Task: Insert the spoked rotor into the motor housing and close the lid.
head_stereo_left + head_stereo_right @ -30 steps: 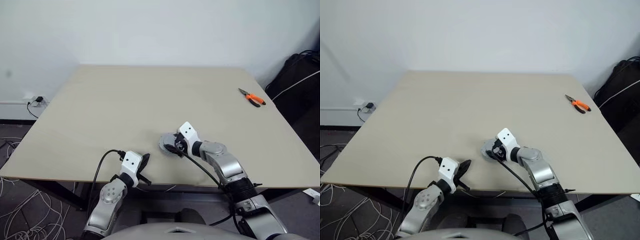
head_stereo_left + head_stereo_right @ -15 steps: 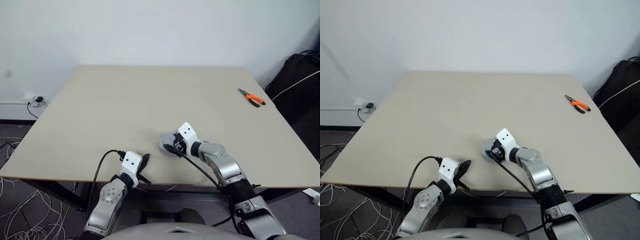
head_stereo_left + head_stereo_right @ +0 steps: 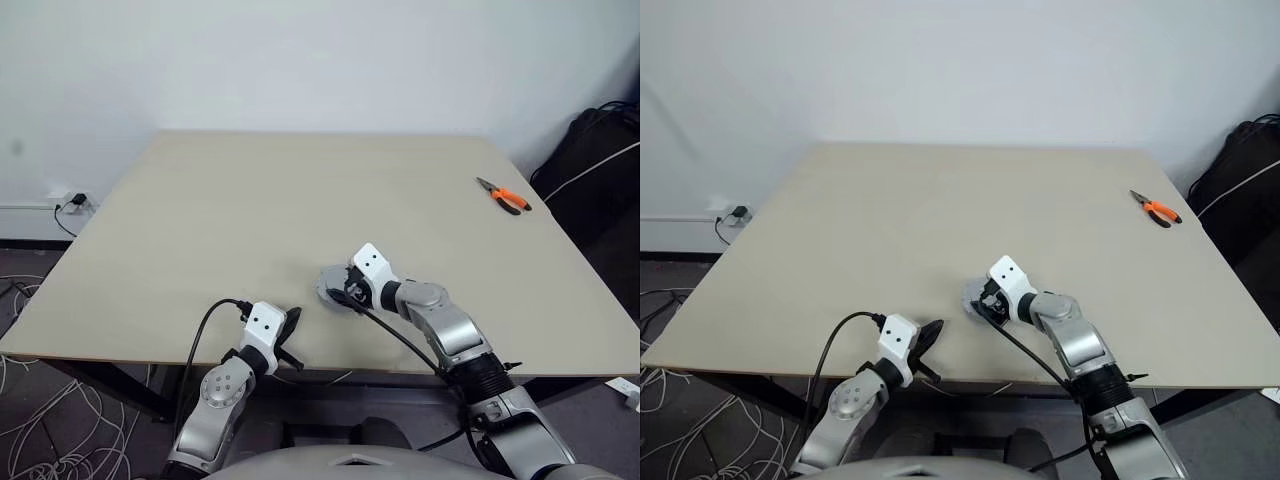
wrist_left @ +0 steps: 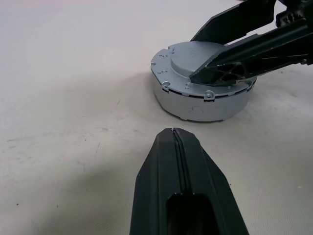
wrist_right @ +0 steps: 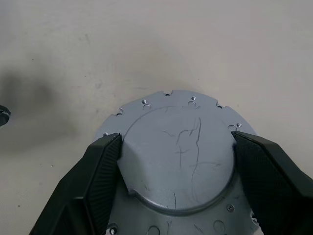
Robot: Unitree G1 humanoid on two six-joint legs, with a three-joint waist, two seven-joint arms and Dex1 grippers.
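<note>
A round grey assembly [image 3: 327,289] sits on the table near its front edge. The lid [image 5: 178,152], smooth side up with a raised hub, rests on the grey motor housing [image 4: 195,100]. My right gripper [image 5: 177,139] reaches over it, its two black fingers [image 5: 105,152] pressed against opposite sides of the hub. My left gripper [image 3: 292,322] is shut and empty, a short way to the left of the assembly at the table's front edge. Its closed tip [image 4: 173,134] points at the housing. The spoked rotor is hidden.
Orange-handled pliers [image 3: 503,195] lie at the far right of the pale table [image 3: 250,200]. A black bag [image 3: 600,150] stands beyond the right edge. Cables lie on the floor at the left, and a power strip at the right.
</note>
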